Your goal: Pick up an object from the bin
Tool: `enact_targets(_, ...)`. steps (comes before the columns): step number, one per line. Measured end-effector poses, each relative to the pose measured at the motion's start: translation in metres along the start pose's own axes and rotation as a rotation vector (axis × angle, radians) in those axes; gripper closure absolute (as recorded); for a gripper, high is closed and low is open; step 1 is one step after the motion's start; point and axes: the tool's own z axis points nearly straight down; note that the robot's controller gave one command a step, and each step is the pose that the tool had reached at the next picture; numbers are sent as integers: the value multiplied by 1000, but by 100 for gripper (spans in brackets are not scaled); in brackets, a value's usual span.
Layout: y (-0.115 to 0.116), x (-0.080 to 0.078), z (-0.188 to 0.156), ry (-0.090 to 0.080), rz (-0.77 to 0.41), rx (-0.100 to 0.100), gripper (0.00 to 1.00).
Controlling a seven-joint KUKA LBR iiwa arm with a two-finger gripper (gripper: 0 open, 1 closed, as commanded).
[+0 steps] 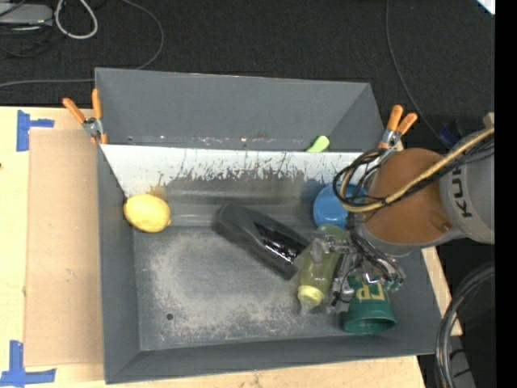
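Gripper [349, 275] just beside olive bottle [311, 270] (grip state unclear), bottle's long axis near-to-far, pale end toward camera.

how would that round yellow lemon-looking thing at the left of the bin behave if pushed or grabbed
The yellow lemon-shaped object is rounded all over, so a nudge would probably send it rolling across the floor of the grey metal bin. Its curved sides look apt to slip out of a pinch unless it is gripped across the middle.

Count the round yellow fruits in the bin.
1: the round yellow fruit lies against the grey metal bin's left wall. Another could hide beneath the arm at right.
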Motion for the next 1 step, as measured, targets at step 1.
enact_targets(1, 5, -4, 26, -14, -88, 2, 0)
